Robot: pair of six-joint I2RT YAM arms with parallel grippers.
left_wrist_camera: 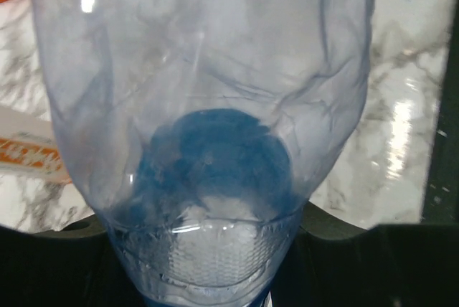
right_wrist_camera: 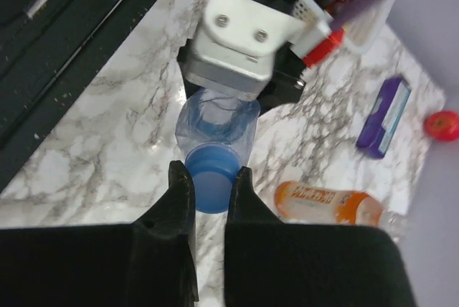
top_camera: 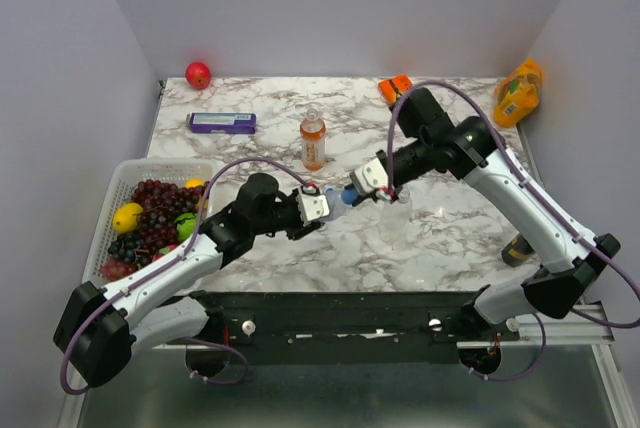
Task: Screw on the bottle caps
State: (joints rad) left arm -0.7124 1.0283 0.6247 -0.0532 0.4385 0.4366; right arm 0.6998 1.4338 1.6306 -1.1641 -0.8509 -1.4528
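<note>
Nearest: thin clear crumpled plastic bottle, clamped in left gripper over marble table centre; right gripper pinches small round blue cap at its 2 o'clock end. Looks light, soft, crushable: hold body gently.

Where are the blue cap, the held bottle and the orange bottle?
blue cap [right_wrist_camera: 210,178]: right wrist view, its middle.
held bottle [left_wrist_camera: 208,106]: left wrist view, its body.
orange bottle [top_camera: 313,145]: top external view, its body.
</note>
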